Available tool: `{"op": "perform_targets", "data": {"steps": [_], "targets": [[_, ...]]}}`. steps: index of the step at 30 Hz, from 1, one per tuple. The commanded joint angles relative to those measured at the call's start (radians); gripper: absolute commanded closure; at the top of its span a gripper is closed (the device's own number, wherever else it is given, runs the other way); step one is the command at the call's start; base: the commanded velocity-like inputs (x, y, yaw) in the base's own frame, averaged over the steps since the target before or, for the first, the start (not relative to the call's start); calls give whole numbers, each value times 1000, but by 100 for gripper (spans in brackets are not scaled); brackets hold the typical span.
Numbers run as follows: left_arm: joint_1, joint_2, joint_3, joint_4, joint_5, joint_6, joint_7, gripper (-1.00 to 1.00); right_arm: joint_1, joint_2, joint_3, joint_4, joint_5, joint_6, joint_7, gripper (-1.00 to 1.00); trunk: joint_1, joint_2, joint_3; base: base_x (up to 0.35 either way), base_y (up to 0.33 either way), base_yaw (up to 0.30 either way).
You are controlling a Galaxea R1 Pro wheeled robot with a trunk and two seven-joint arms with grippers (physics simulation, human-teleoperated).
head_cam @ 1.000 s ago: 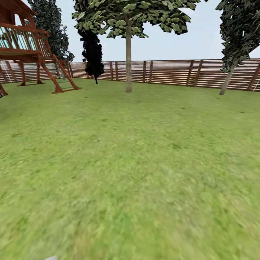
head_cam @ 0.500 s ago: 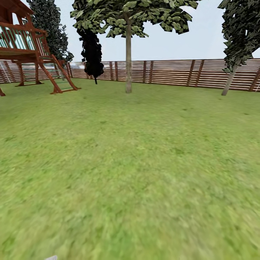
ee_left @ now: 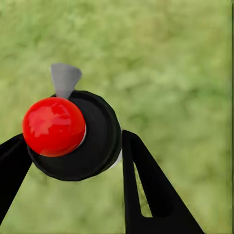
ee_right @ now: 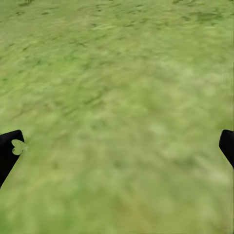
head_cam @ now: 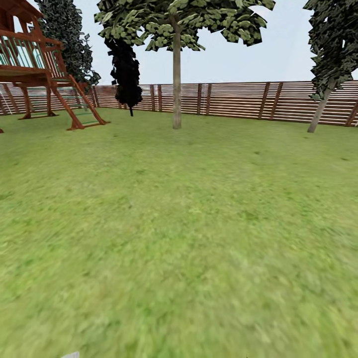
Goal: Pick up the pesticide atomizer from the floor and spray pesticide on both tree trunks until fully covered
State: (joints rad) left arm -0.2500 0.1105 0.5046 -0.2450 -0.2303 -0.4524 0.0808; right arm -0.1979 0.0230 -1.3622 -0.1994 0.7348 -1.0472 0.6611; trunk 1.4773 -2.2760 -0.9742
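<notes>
Atomizer (ee_left: 73, 134) body hidden beneath own black cap and red button. Tree (head_cam: 176, 64) canopy cut by top edge. Play tower (head_cam: 35, 64) cropped at left. Lawn (head_cam: 199, 278) blurred nearby.

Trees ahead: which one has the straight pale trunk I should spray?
The middle tree, with an upright grey-tan trunk and light green canopy; the others are darker, the right one leaning.

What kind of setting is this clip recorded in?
A simulated fenced back garden, it seems: wide grass lawn, a brown slatted wooden fence along the far edge, a tree before it, and a wooden play tower at left.
</notes>
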Motion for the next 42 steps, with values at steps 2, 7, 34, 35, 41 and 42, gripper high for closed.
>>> {"op": "perform_targets", "data": {"steps": [2,7,34,35,41,42], "targets": [[0,0,0,2,-1,0,-2,100,0,0,0,0,0,0,0,-100,0,0,0,338,0,0],[0,5,2,0,-1,0,-3,100,0,0,0,0,0,0,0,-100,0,0,0,338,0,0],[1,9,3,-3,-1,-1,-2,100,0,0,0,0,1,0,0,-100,0,0,0,338,0,0],[1,9,3,-3,-1,-1,-2,100,0,0,0,0,1,0,0,-100,0,0,0,338,0,0],[1,12,3,-3,-1,0,-1,100,0,0,0,0,0,0,0,-100,0,0,0,338,0,0],[1,13,3,-3,-1,0,-1,100,0,0,0,0,0,0,0,-100,0,0,0,338,0,0]]}}
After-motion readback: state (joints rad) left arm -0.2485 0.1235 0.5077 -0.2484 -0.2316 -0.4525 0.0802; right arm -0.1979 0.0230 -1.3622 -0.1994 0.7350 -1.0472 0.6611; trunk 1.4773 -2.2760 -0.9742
